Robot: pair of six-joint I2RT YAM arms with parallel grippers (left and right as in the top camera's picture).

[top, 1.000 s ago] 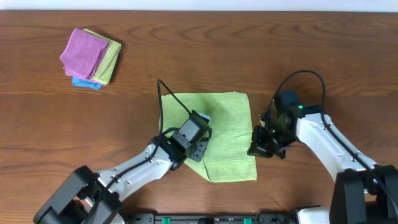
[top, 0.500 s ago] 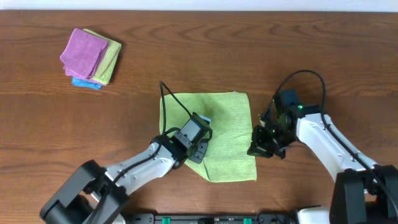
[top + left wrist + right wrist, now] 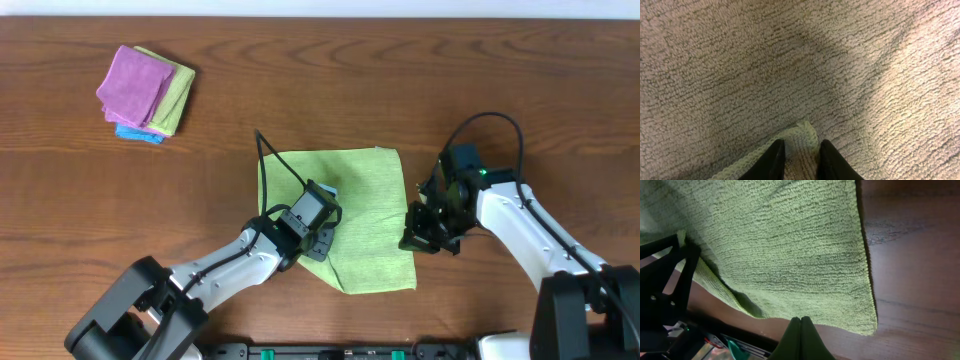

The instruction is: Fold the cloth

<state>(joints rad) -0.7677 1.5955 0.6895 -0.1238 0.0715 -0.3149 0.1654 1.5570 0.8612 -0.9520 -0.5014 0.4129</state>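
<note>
A light green cloth point(image 3: 362, 215) lies on the table, its left part doubled over. My left gripper point(image 3: 318, 240) sits on the cloth's left half and is closing on a cloth corner point(image 3: 801, 145), with the rest of the cloth point(image 3: 790, 65) filling the left wrist view. My right gripper point(image 3: 412, 240) is shut and empty at the cloth's right edge, near the front right corner. In the right wrist view its closed fingers point(image 3: 801, 335) hover over bare wood just beside the cloth's edge point(image 3: 790, 255).
A stack of folded cloths point(image 3: 146, 92), pink on top with yellow-green and blue beneath, sits at the far left of the brown wooden table point(image 3: 520, 90). The left arm's black cable point(image 3: 262, 160) loops over the cloth's back left corner.
The cloth's front edge has shifted slightly toward the front right. Both arms have barely moved.
</note>
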